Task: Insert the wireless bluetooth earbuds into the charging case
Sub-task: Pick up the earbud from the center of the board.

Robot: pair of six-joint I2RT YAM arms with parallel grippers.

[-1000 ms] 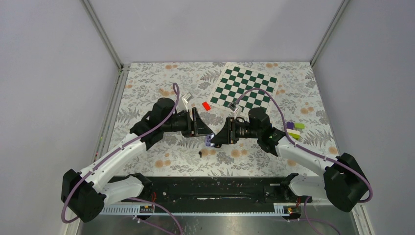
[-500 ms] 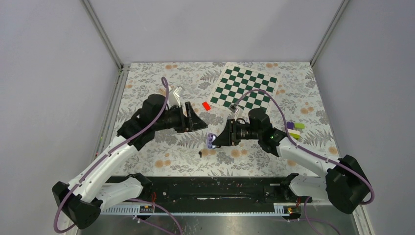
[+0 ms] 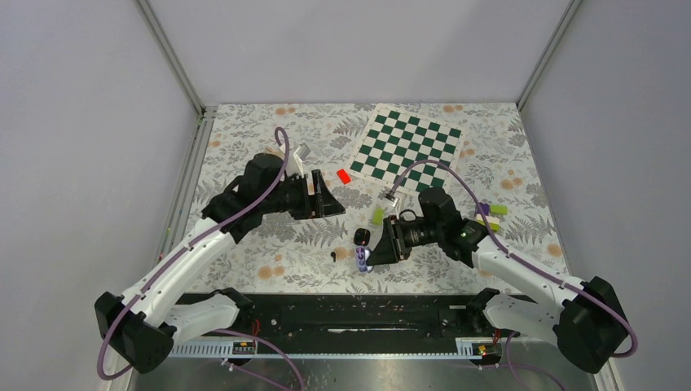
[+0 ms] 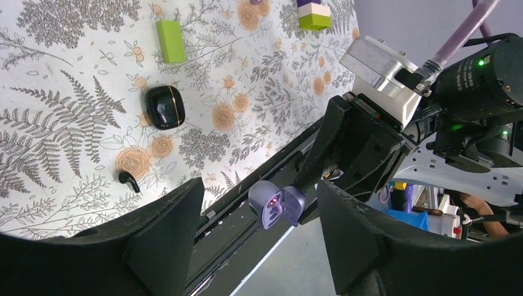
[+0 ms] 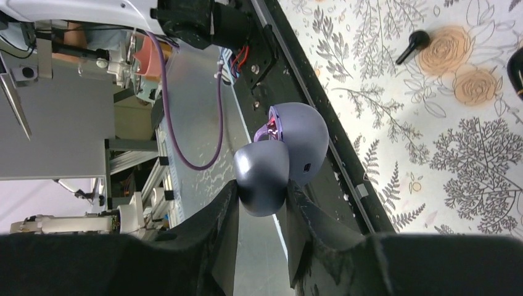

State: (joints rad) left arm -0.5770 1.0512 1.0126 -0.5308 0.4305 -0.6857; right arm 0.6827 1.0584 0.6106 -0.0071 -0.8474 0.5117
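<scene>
Floral cloth (image 3: 269, 147) covers the table under both arms. The right gripper (image 3: 376, 252) pinches one shell of the charging case (image 5: 265, 176). Its fingers (image 5: 216, 216) are clamped on either side of that grey-lilac dome, and the other shell stands hinged open to show a purple inner face. The right arm lies low from its base, forearm stretched leftward and wrist turned. It holds the case off the cloth near the table's near edge.

One of the wireless bluetooth earbuds (image 3: 334, 256), black with a short stem, lies on the cloth near the case, to its left. Whether another sits inside the case cannot be told.

A closed glossy black pebble (image 3: 363, 237) rests just beyond the case, with a lime-green block (image 3: 377, 216) farther back.

The left gripper (image 3: 332, 204) hangs above the cloth with its jaws spread wide and nothing between them. It points right, on a bent, raised arm. A red block (image 3: 344, 176) and a chessboard (image 3: 407, 147) lie behind.
</scene>
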